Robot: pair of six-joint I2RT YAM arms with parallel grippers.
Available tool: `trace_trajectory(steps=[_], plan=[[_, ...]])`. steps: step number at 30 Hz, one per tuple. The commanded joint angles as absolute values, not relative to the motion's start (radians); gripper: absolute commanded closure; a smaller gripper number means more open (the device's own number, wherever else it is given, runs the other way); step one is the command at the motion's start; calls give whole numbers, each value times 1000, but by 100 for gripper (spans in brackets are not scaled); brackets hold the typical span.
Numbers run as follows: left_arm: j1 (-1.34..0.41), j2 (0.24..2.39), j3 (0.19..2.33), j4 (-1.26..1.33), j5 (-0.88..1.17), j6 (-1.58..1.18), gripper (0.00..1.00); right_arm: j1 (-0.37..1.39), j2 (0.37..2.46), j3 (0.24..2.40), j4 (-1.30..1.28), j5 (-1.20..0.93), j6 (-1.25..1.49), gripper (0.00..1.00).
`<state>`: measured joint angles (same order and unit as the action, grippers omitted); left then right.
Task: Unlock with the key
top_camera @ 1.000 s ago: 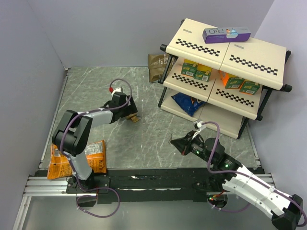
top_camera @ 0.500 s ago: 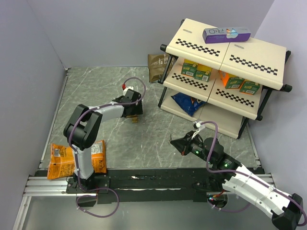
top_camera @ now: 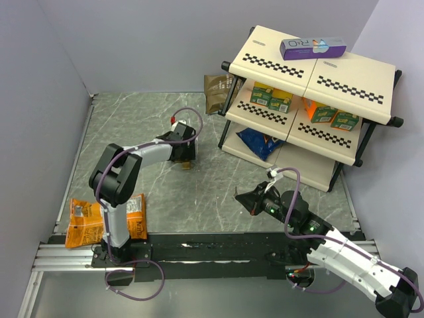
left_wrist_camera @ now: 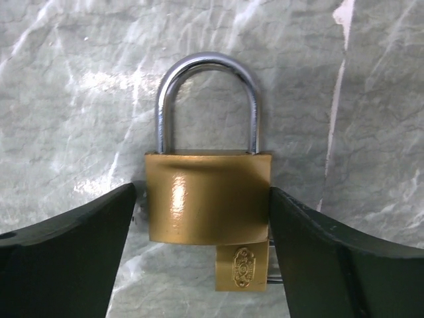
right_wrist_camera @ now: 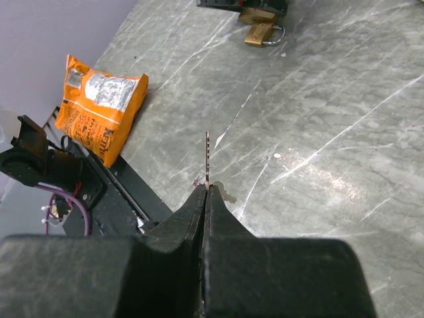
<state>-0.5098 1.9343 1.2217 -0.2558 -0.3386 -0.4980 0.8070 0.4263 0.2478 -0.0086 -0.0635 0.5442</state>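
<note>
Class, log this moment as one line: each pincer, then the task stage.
left pincer: open, straddling padlock | right pincer: shut on key | stage: key not yet at padlock

The top camera is looking down from above the near edge over the whole grey marbled table (top_camera: 132,126). The left wrist camera is peering closely down at the brass silver-shackled padlock (left_wrist_camera: 208,199), which the right wrist camera, facing far-left, is also catching.

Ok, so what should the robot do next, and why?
Probably close the left end effector on the brass padlock: its open fingers sit either side of the body. The right end effector pinches the key, well away from it.
</note>
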Motion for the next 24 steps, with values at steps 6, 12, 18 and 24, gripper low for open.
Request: trace_trajectory(steps=[6, 12, 18, 24], plan=[[-509, 2026, 1250, -380, -239, -446, 24, 804, 377, 236, -20, -58, 569, 100], [-506, 2039, 1210, -368, -177, -456, 51, 805, 336, 229, -44, -46, 577, 100], [-505, 1990, 1218, -357, -94, -488, 99, 804, 377, 242, -51, -35, 558, 100], [-492, 1910, 1249, -334, -55, -537, 99, 805, 477, 255, 24, -84, 555, 100]])
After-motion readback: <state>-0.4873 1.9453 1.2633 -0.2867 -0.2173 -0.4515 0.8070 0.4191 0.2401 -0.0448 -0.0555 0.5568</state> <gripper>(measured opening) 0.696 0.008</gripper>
